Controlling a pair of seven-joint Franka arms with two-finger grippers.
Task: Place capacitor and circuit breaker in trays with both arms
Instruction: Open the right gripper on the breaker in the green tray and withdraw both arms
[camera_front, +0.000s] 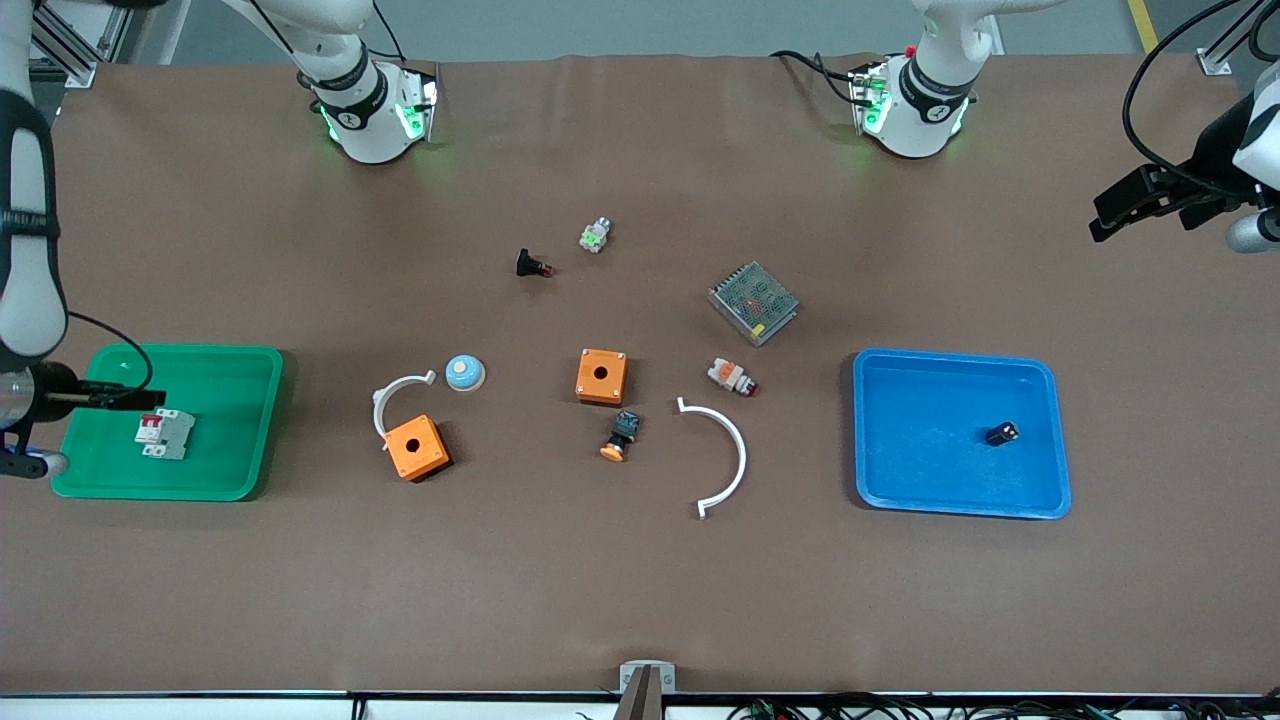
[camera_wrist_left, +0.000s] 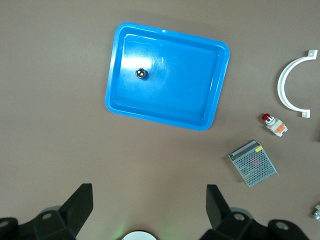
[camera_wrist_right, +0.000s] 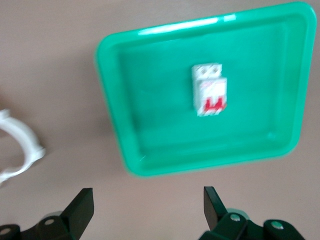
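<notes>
Surface: brown mat covering a wide table (camera_front: 640, 600), arm bases along the edge farthest from the front camera.

Left gripper (camera_wrist_left: 147, 210): empty, fingers spread wide; it hangs high over the mat at the left arm's end of the table, with the blue tray (camera_wrist_left: 165, 117) in its wrist view.

Right gripper (camera_wrist_right: 147, 210): also empty and spread wide, held above the mat beside the green tray (camera_wrist_right: 120, 145) at the right arm's end.

Capacitor (camera_front: 1003, 433): stands inside the blue tray, apart from its walls, touched by nothing.

Circuit breaker (camera_front: 166, 434): lies flat in the green tray, red toggles showing, free of both grippers.

Progress: judging from how things lie, both parts look placed and both arms look clear of them.

Capacitor handling: likely light, hard and smooth, so prone to roll or tip; best pinched across the round body, away from the small terminals.

Breaker handling: a stiff plastic block, probably heavier; its flat long sides give a sure hold, clear of the toggles.

Rest of mat: two orange boxes (camera_front: 602, 376), a metal mesh power supply (camera_front: 753, 302) and a white curved bracket (camera_front: 722, 458) lie between the trays.
</notes>
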